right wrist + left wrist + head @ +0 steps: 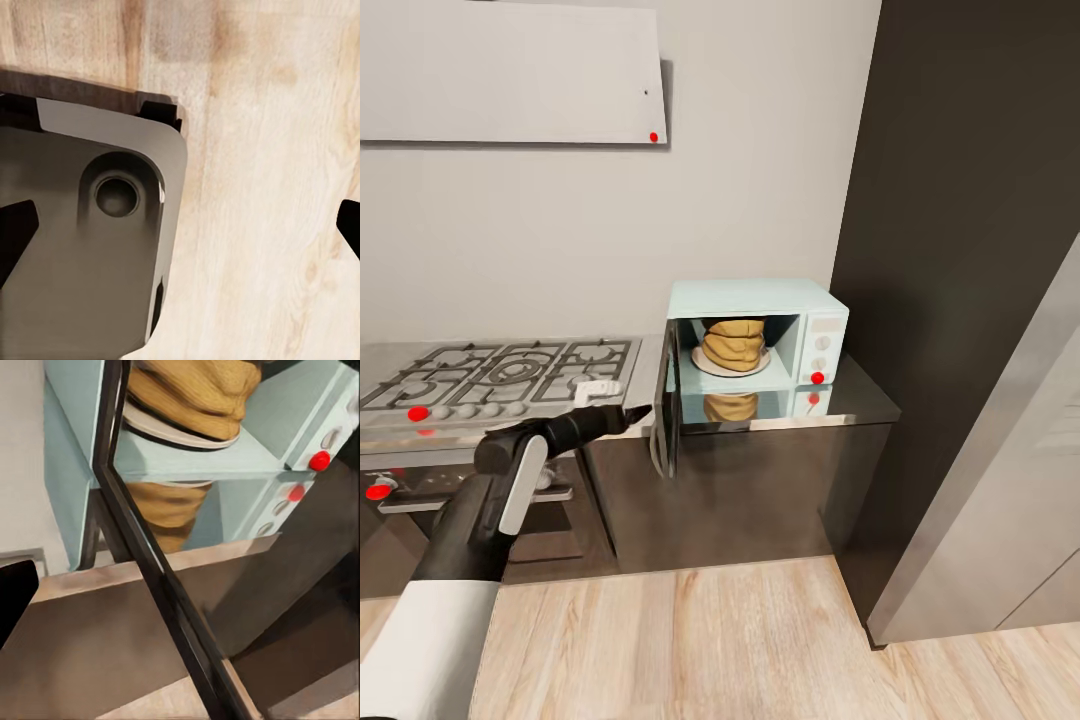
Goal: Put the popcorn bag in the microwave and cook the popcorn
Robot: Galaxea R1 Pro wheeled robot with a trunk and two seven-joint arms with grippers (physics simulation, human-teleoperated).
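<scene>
Popcorn bag (734, 343) in microwave (758, 335) | left end effector (630, 413) outstretched at door, spread unclear

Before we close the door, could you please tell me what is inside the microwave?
The popcorn bag sits on the round white plate inside the open microwave. Whether popcorn is inside cannot be seen; its burlap sides hide the contents.

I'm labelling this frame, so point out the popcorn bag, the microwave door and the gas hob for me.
popcorn bag (734, 344): head view, on its wrinkled side, inside the microwave.
microwave door (666, 415): head view, on the open door's edge.
gas hob (510, 368): head view, on the black grates.
</scene>
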